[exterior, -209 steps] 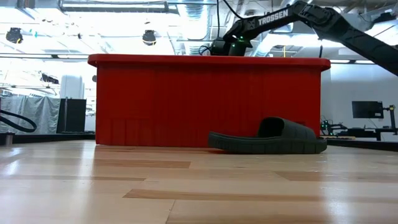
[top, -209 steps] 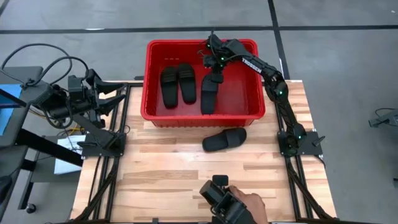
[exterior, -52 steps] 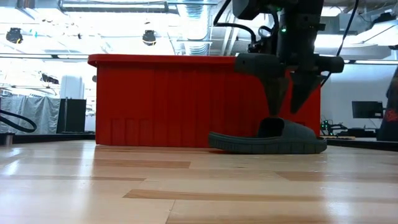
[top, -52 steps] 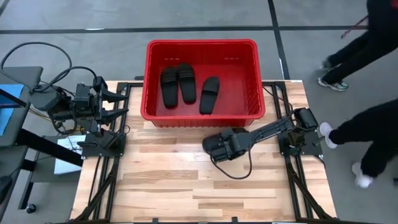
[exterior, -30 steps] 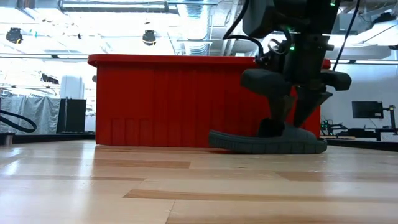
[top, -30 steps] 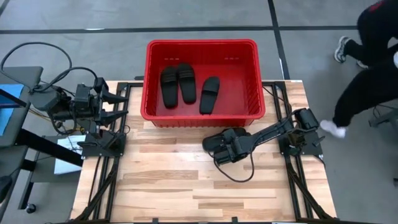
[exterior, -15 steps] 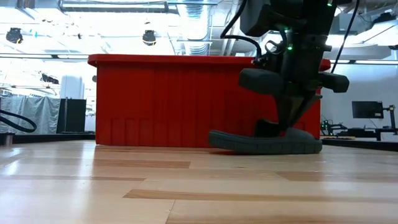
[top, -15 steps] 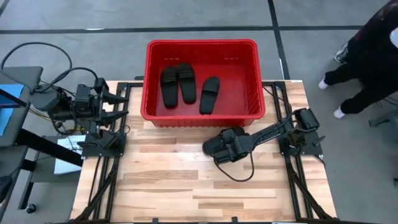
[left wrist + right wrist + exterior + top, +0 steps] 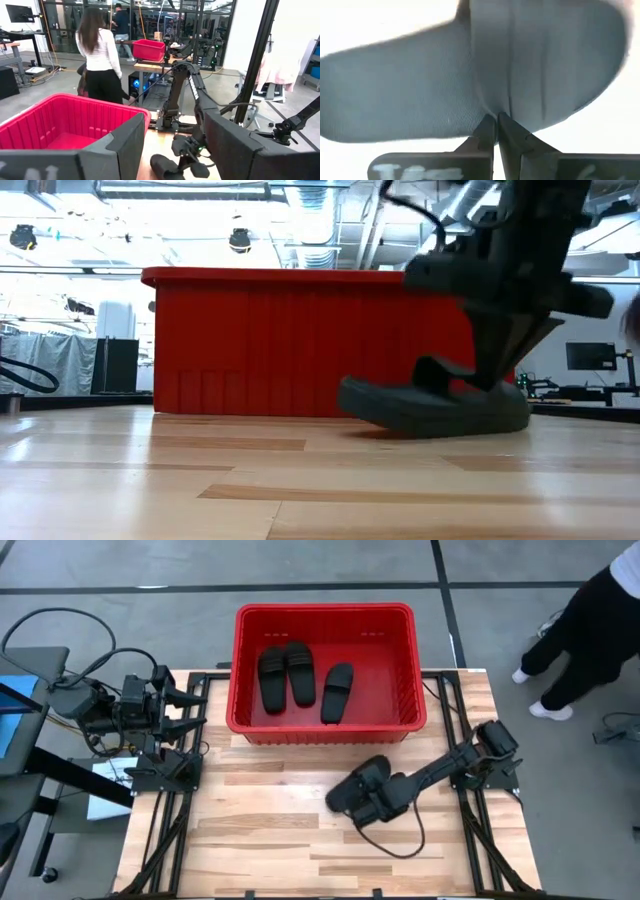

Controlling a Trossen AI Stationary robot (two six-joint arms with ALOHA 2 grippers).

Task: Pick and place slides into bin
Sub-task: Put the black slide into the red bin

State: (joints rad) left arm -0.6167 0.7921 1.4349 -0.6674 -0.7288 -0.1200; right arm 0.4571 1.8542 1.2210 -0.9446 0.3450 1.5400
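The red bin [image 9: 322,608] stands at the table's far middle with three black slides [image 9: 300,672] lying flat in it. The fourth slide [image 9: 355,785] is in front of the bin, slanted on the wood; it also shows in the low view [image 9: 435,408]. My right gripper [image 9: 372,796] is over it and shut on its strap. My left gripper [image 9: 190,705] waits open and empty off the table's left edge, level with the bin. My right gripper pinches the slide's strap at its edge [image 9: 502,107] between its two fingertips [image 9: 487,131]. It comes from above, pointing down [image 9: 490,375]. The slide is tilted: one end [image 9: 350,392] is raised, the other [image 9: 512,422] stays low at the table.
Bare wood lies left of and in front of the held slide. The bin's near wall [image 9: 280,340] rises just behind it. A person's legs [image 9: 590,630] pass on the floor at the far right, and another person [image 9: 100,55] stands in the room beyond.
My right gripper has shut on the slide's strap, which its fingers stood astride a second ago. It has then moved toward the table's near edge, dragging the slide with it. The slide has turned to a slant and one end has tipped up.
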